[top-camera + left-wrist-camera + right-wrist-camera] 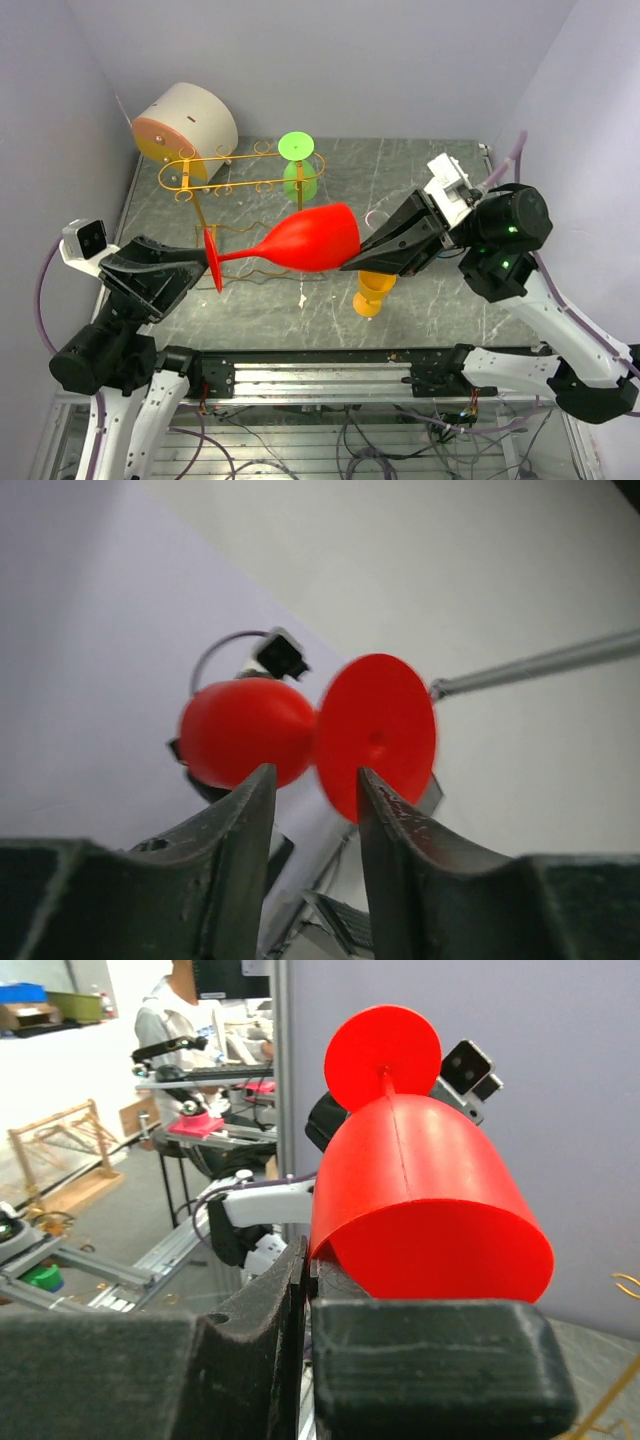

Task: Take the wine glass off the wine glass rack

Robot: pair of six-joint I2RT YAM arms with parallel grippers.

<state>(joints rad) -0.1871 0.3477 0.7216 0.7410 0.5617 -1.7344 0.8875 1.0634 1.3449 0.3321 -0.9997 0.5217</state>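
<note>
A red wine glass (305, 240) hangs level in the air above the table, foot to the left. My right gripper (352, 262) is shut on the rim of its bowl; in the right wrist view the gripper (310, 1260) pinches the rim of the bowl (420, 1200). My left gripper (198, 262) is open beside the foot; in the left wrist view the gripper (315, 785) frames an empty gap, and the glass (375, 735) lies just beyond its tips. The gold wire wine glass rack (240, 168) stands behind, with a green glass (298, 172) at its right end.
A white-and-orange drum (185, 125) lies at the back left by the wall. A yellow glass (373, 292) stands on the dark marbled table (430, 300) below my right gripper. Pale walls close in on both sides.
</note>
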